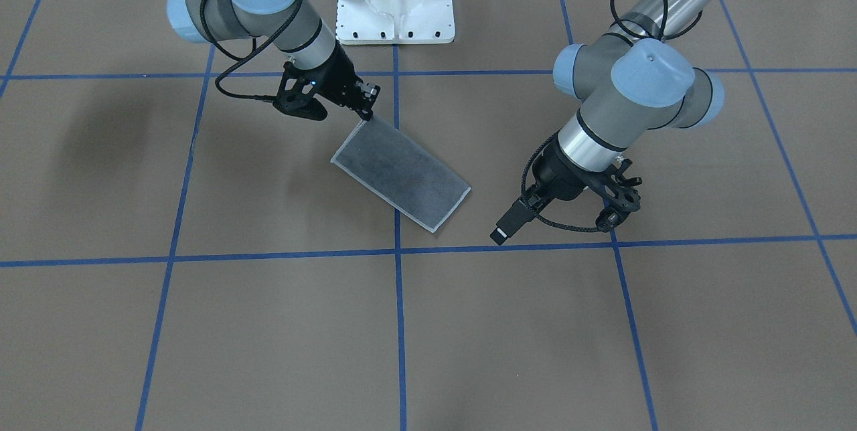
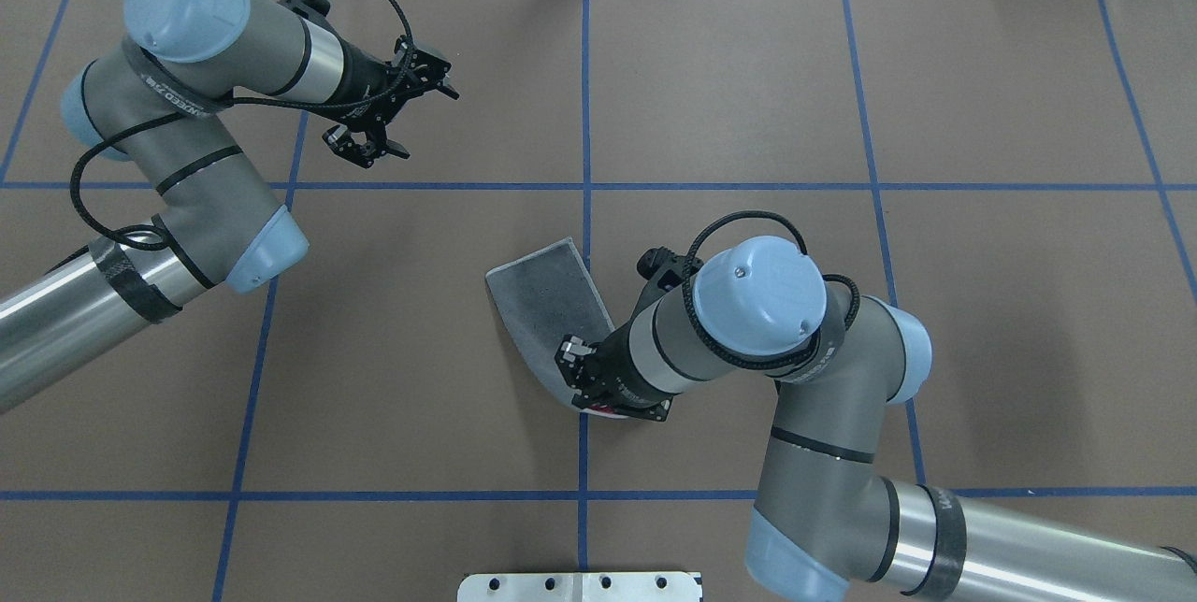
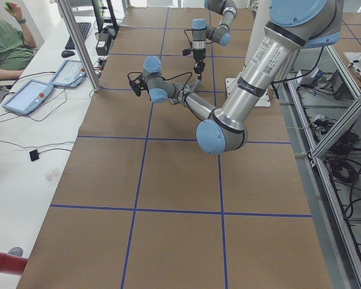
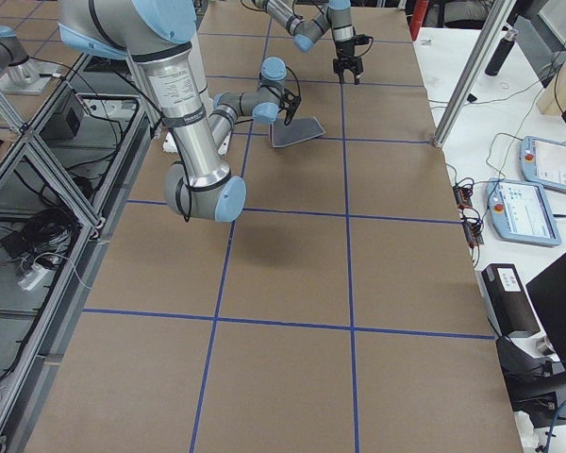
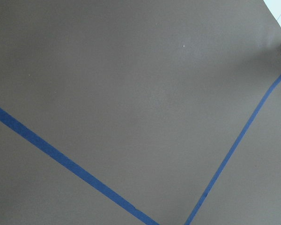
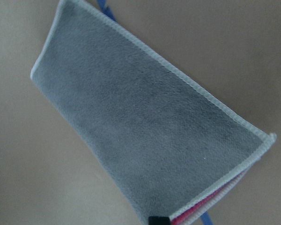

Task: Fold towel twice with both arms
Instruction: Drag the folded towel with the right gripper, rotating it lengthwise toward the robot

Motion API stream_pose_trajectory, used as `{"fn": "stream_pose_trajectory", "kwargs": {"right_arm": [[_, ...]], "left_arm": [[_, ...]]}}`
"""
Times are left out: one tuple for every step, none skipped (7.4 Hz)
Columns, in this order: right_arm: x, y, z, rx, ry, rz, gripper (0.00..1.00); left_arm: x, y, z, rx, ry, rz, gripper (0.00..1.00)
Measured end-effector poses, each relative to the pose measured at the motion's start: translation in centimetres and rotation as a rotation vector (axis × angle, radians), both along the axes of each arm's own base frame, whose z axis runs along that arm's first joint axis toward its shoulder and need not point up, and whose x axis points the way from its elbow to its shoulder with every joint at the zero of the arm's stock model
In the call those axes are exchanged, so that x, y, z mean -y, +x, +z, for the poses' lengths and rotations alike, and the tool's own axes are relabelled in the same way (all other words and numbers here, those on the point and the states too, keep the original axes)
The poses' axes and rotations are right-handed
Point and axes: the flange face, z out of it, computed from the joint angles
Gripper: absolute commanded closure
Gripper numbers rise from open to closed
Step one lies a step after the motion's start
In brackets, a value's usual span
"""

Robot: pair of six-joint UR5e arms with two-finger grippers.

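Pink face of towel [image 1: 400, 173] barely visible, corner in right tool [image 1: 366, 110]

The towel [image 1: 402, 173] is folded once into a long rectangle, dark grey outward with a pale stitched edge, and a sliver of pink shows between the layers at one end. It lies slantwise near the middle of the table [image 1: 201, 337], that end curled up off the surface. The right arm [image 2: 748, 322] bends over it, and the right gripper [image 1: 365, 104] pinches the raised end. The left arm [image 2: 252, 46] hangs well apart, the left gripper [image 1: 507, 225] over bare table, its fingers wide open.
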Motion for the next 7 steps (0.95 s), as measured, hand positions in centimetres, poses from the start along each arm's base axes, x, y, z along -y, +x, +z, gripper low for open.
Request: {"fn": "stream_pose_trajectory", "kwargs": {"right_arm": [[-1.5,-1.2,-1.0,0.011,0.004,-0.024,1.00],[-1.9,-2.7,-1.9,0.015,0.007,-0.034,1.00],[-1.8,-3.9,-2.6,0.023,0.013,-0.035,1.00],[-1.6,-4.6,-2.9,0.042,0.021,-0.031,0.88],[-1.5,-4.8,-3.2,0.058,0.027,-0.030,0.02],[-1.5,-4.9,-3.4,0.071,0.032,-0.029,0.01],[-1.4,-4.8,-3.6,0.082,0.037,-0.026,0.01]], "left_arm": [[-0.1,-0.1,0.4,0.004,0.004,0.002,0.00],[-0.1,-0.2,0.6,0.007,0.004,0.003,0.00],[-0.1,-0.2,0.8,0.008,0.003,0.003,0.00],[-0.1,-0.2,0.9,0.009,0.003,0.004,0.00],[-0.2,-0.2,0.9,0.009,0.003,0.004,0.00],[-0.1,-0.2,0.9,0.010,0.002,0.004,0.00],[-0.1,-0.2,0.9,0.009,0.002,0.004,0.00]]}}
